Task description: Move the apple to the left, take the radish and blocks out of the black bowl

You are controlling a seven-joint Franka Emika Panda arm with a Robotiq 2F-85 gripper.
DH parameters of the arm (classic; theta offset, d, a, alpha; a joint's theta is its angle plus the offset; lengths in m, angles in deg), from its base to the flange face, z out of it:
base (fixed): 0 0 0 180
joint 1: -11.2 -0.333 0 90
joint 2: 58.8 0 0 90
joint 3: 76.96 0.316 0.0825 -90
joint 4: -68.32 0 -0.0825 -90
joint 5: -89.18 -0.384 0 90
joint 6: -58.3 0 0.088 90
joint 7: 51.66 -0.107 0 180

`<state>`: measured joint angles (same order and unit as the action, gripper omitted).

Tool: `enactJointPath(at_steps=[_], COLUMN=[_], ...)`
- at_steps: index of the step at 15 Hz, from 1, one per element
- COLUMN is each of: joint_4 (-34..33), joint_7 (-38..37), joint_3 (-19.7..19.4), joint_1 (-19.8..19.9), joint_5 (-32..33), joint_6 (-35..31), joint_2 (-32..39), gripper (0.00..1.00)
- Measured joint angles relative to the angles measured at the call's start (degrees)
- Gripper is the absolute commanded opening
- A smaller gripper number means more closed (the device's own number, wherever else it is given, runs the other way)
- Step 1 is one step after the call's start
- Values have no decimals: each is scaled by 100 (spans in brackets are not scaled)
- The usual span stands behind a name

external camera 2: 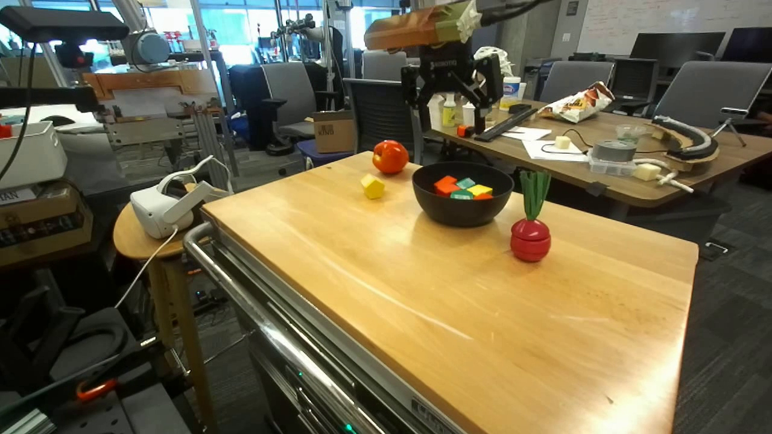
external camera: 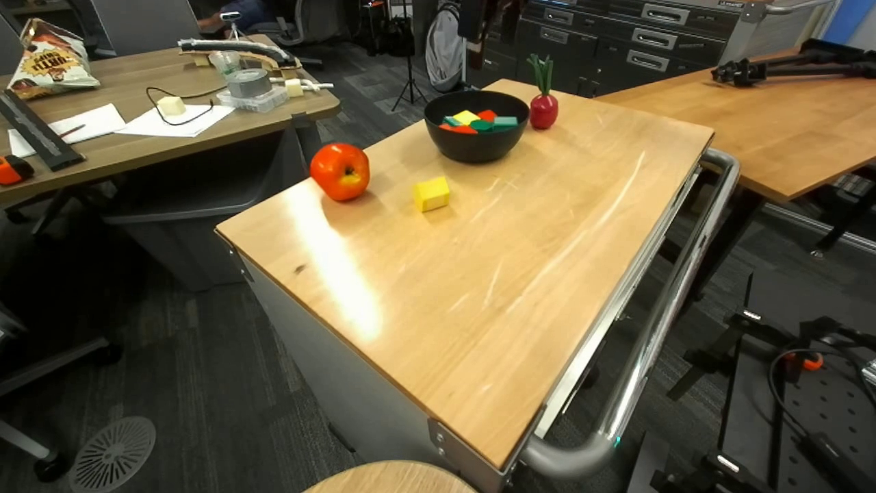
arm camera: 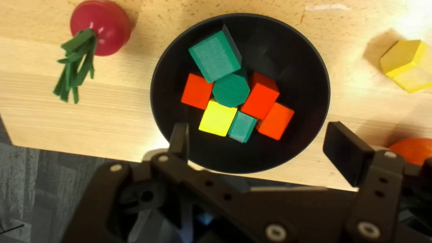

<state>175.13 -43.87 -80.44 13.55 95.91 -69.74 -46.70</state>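
Brightly lit, with sheen on the worktop [external camera 2: 386, 337] below the gripper [external camera 2: 452, 125].
Backlit in an exterior view by washed-out windows [external camera 2: 238, 36] behind the gripper; streaked white with glare [external camera: 335, 267] on the worktop in an exterior view. In the wrist view, softly shadowed beside the radish [arm camera: 106, 32], past the gripper; dim on the floor [arm camera: 27, 175] beneath; blurred on the gripper's nearest parts.

Near the surface's [external camera 2: 543, 337] edge opposite the silver rail [external camera: 669, 305], I see a bright red-orange apple [external camera: 337, 168] with a yellow patch. Along that edge the bowl [external camera 2: 461, 214] is plain black; among the blocks [arm camera: 231, 90] in it I make out three red, three green, one yellow. Further in, the lone block [external camera: 432, 194] is all yellow. The radish [external camera 2: 531, 242] is crimson, green on top. The wood is honey-coloured with pale streaks. The gripper [external camera 2: 452, 125] is black.
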Motion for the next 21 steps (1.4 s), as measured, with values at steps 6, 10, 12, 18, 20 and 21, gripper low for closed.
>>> enactJointPath(at_steps=[6, 10, 12, 18, 20, 21], joint_4=[-621, -966, -1141, -1496, -1562, -1589], joint_7=[471, 473, 473, 433, 404, 389], joint_3=[34, 38, 40, 43, 39, 38], joint_1=[201, 275, 280, 281, 281, 281], joint_5=[-429, -433, -433, -429, -389, -350], joint_6=[353, 577, 760, 1080, 1099, 1116], joint_2=[856, 1175, 1331, 1827, 1947, 1986], gripper=[100, 100, 100, 100, 73, 71])
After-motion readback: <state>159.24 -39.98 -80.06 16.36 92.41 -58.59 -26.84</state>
